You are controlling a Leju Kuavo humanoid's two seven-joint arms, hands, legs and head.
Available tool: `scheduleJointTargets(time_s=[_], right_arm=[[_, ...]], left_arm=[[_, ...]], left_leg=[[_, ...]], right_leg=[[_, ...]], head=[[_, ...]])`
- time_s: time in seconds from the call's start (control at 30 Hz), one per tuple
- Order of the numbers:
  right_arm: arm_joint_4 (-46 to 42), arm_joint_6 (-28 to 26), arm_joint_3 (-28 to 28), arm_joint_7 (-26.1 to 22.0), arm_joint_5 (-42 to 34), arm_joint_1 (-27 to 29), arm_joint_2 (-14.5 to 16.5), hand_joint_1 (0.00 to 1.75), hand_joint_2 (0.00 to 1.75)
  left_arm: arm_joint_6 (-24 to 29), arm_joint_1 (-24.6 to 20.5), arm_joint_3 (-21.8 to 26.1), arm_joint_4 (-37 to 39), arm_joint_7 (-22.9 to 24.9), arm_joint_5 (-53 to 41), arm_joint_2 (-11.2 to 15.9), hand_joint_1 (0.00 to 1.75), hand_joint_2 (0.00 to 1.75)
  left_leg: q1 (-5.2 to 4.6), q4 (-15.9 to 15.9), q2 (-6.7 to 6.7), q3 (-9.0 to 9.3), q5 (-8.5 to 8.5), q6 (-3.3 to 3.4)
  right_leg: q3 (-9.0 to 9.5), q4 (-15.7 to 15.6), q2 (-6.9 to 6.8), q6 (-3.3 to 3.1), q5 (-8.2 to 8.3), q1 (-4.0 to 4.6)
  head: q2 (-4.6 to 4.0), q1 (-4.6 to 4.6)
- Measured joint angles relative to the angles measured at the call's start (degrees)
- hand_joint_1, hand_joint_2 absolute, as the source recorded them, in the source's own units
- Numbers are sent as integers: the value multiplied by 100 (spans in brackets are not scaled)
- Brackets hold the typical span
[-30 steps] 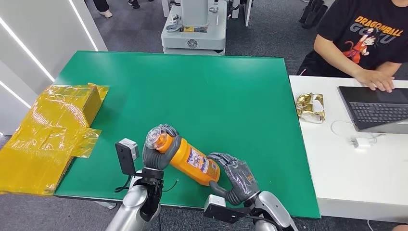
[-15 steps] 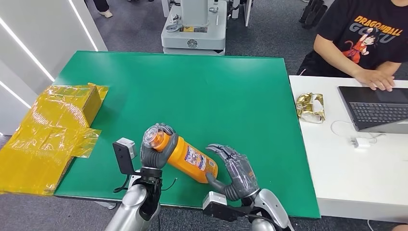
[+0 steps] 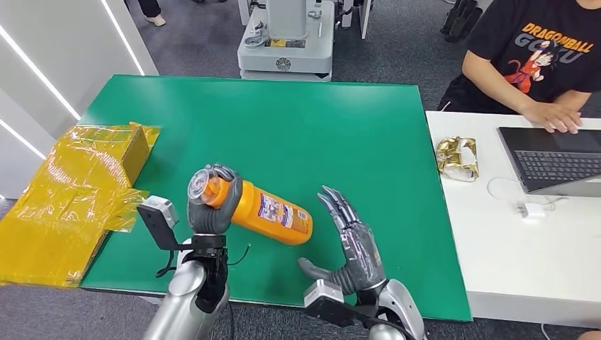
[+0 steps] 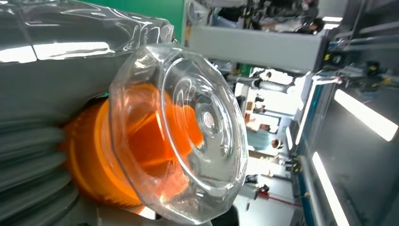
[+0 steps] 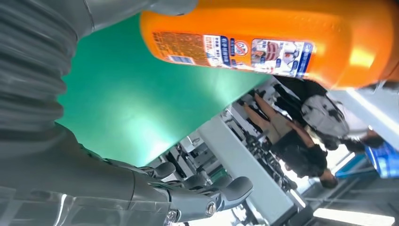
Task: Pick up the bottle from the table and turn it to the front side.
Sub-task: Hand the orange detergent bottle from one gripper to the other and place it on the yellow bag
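An orange bottle [image 3: 273, 214] with a printed label and a clear cap [image 4: 188, 127] is lifted off the green table [image 3: 283, 127], lying slanted with its base toward the right. My left hand [image 3: 209, 205] grips it around the neck, just below the cap. To the right of the bottle's base, my right hand [image 3: 351, 244] stands apart from it with fingers spread, holding nothing. The right wrist view looks along the bottle's labelled side [image 5: 263, 42] with my right hand's fingers [image 5: 207, 197] spread.
A yellow film-wrapped box [image 3: 78, 191] lies at the table's left edge. A white table [image 3: 524, 248] on the right holds a laptop [image 3: 553, 159], a cable and a gold wrapper [image 3: 457, 156]; a person in a black shirt [image 3: 538, 57] sits there. A grey machine [image 3: 287, 35] stands behind.
My right hand has let go of the bottle's base and opened, rising. My left hand has carried the bottle up and to the left.
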Motion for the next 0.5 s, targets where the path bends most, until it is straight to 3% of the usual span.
scheduleJointTargets(time_s=[0.13,0.3,0.5], right_arm=[[-118,-268,47,-118,-149,56,79,0,175],[-390,-684,222,-299,-381,210,220,0,175],[-718,-1002,402,-803,-1298,377,390,0,175]], left_arm=[[364,-61,97,-177,-65,-354,74,175,175],[942,-217,265,-398,-42,-1092,357,175,175],[1469,-331,325,-535,195,-1948,752,175,175]], left_leg=[[1,0,1,0,0,0],[4,-2,0,1,1,-1],[5,-2,1,1,1,-1]], right_leg=[[0,2,0,0,0,1],[-1,4,-1,-3,-2,5],[0,5,1,-4,-3,7]], head=[[0,0],[0,0],[0,0]])
